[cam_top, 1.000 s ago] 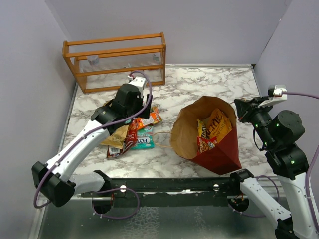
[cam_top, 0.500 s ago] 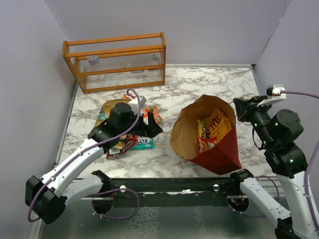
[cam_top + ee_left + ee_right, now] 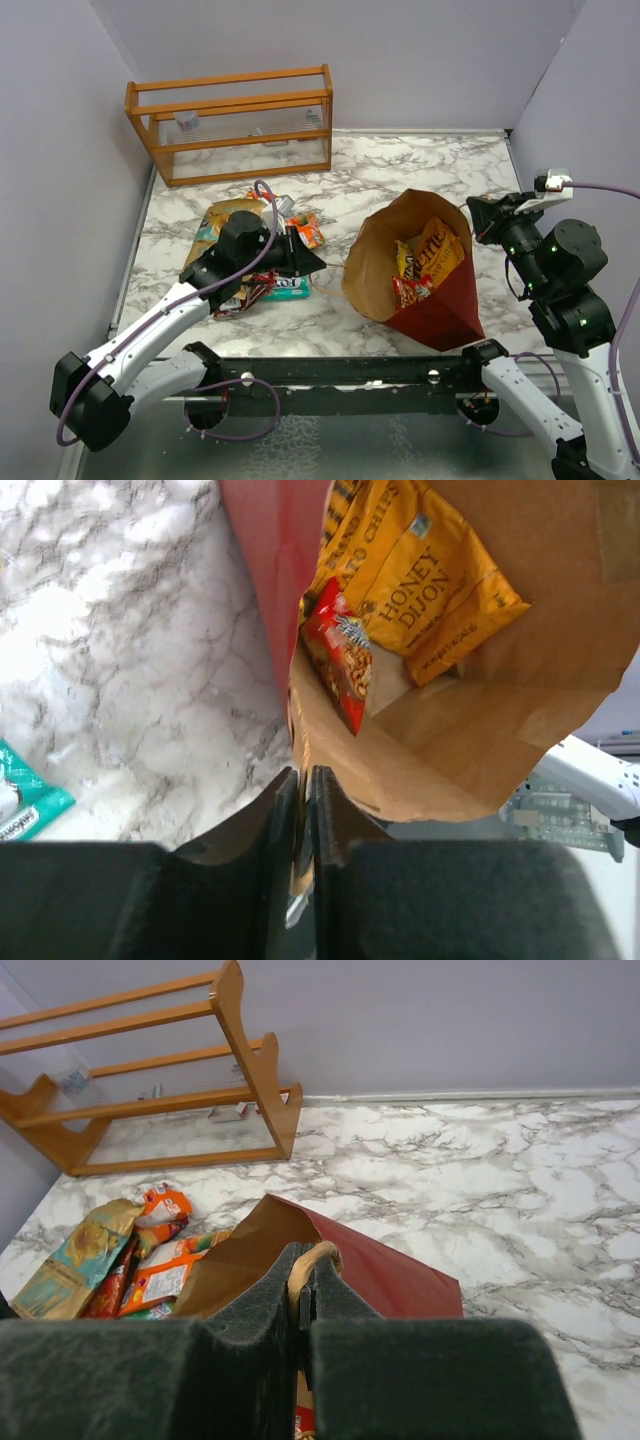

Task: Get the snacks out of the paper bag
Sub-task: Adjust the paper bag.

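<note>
Finds the paper bag (image 3: 440, 300) on its side on the table (image 3: 400, 160), yellow and red snacks (image 3: 425, 255) deep inside. Has the left gripper (image 3: 298, 820) clamped on its left handle, the right gripper (image 3: 303, 1290) pinched on the right handle. Risks tearing the thin paper under opposed pulls.

The left gripper (image 3: 303, 782) has swung off the pile of crinkly orange, red and teal snack packets (image 3: 222, 218), now behind its jaws, which stood wide a moment ago and have narrowed onto the brown kraft handle of the large dark red paper carrier bag (image 3: 440, 308) running between them.
</note>
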### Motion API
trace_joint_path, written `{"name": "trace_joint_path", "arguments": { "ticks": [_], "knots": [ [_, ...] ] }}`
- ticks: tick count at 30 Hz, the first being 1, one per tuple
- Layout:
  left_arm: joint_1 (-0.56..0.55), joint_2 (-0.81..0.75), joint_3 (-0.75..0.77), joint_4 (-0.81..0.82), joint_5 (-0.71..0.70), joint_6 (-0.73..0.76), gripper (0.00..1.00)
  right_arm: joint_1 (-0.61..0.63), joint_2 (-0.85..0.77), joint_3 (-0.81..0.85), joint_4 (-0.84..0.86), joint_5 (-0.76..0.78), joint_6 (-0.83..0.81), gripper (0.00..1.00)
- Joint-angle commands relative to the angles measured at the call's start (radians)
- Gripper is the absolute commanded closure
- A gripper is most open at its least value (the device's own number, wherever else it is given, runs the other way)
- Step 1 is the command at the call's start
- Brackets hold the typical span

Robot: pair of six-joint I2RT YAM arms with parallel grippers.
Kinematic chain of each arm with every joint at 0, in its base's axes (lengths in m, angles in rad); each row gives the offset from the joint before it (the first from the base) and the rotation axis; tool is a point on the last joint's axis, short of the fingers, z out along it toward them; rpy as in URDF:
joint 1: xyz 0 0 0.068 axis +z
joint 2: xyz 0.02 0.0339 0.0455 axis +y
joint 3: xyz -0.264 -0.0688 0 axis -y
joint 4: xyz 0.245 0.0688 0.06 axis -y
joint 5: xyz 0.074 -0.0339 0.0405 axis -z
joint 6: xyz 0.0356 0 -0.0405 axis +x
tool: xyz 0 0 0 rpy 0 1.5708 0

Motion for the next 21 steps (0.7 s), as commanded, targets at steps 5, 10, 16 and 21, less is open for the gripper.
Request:
{"name": "trace_joint_path", "arguments": {
  "ticks": [5, 10, 16, 21],
  "knots": [
    [-0.005, 0.144, 0.198, 0.266, 0.102, -0.081, 1.00, 0.001, 0.035, 0.047, 0.069, -0.008, 0.026, 0.98],
    [-0.012, 0.280, 0.402, 0.426, 0.148, -0.133, 1.00, 0.001, 0.145, 0.139, 0.054, 0.082, 0.013, 0.98],
    [-0.020, 0.388, 0.581, 0.536, 0.191, -0.200, 1.00, 0.001, 0.315, 0.266, 0.052, 0.102, -0.033, 0.98],
    [-0.035, 0.352, 0.457, 0.564, 0.175, -0.228, 1.00, 0.001, 0.391, 0.345, 0.069, 0.154, -0.073, 0.98]
  ]
}}
